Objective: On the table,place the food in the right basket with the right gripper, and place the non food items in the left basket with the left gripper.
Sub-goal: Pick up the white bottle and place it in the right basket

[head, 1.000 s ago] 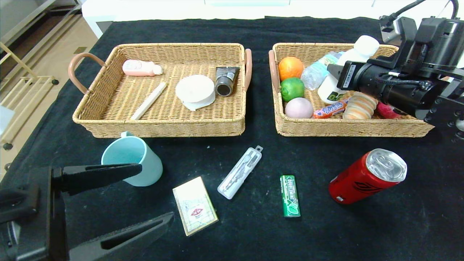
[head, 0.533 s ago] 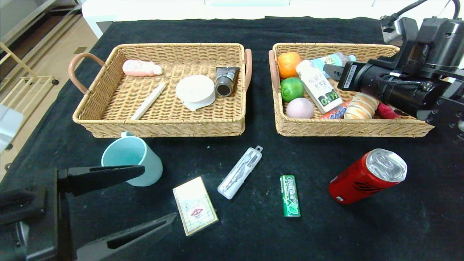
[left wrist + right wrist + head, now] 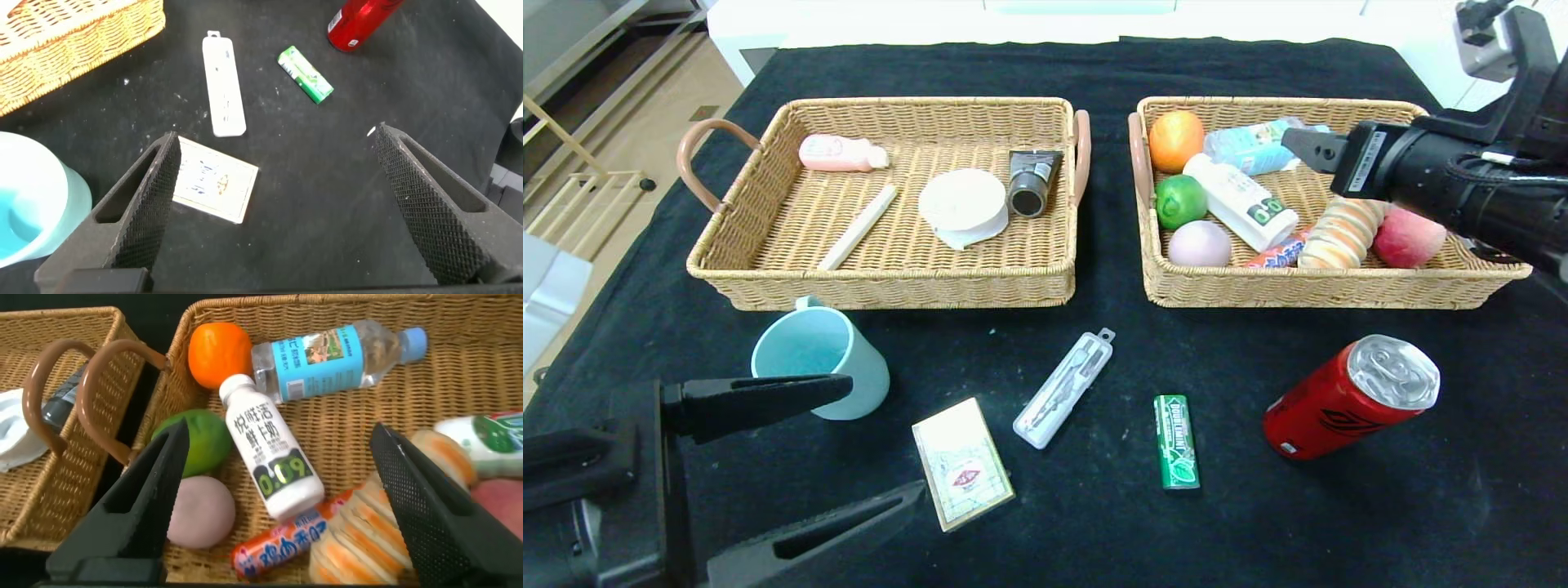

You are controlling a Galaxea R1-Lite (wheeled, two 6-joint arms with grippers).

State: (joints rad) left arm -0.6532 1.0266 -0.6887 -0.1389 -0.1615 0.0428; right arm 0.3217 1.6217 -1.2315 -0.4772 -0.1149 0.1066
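Right claw (image 3: 274,510) over the right woven wicker basket (image 3: 1307,282), fingers spread wide, pinching nothing. Directly under it a white plastic drink bottle with a dark green label (image 3: 268,453) lies on its side in that basket, touching a green lime (image 3: 200,441) and just beside an orange fruit (image 3: 219,354), a clear water bottle with a blue label (image 3: 335,359), a pale pink ball-shaped fruit (image 3: 200,510), an orange-wrapped sausage stick (image 3: 282,543), a striped bread roll (image 3: 1339,235) and a red peach (image 3: 1409,237). Left claw (image 3: 278,204) low over the near-left black-clothed table (image 3: 1094,523), fingers spread, empty, hanging above a cream rectangular card box (image 3: 214,178). Out on the table: light-blue plastic mug (image 3: 821,359), clear plastic pen case (image 3: 1063,389), green gum pack (image 3: 1176,441), red drink can standing upright. Left woven wicker basket (image 3: 882,282) holds a pink bottle (image 3: 841,153), a pale stick (image 3: 858,226), a white round pad (image 3: 964,204) and a grey tube (image 3: 1032,181).
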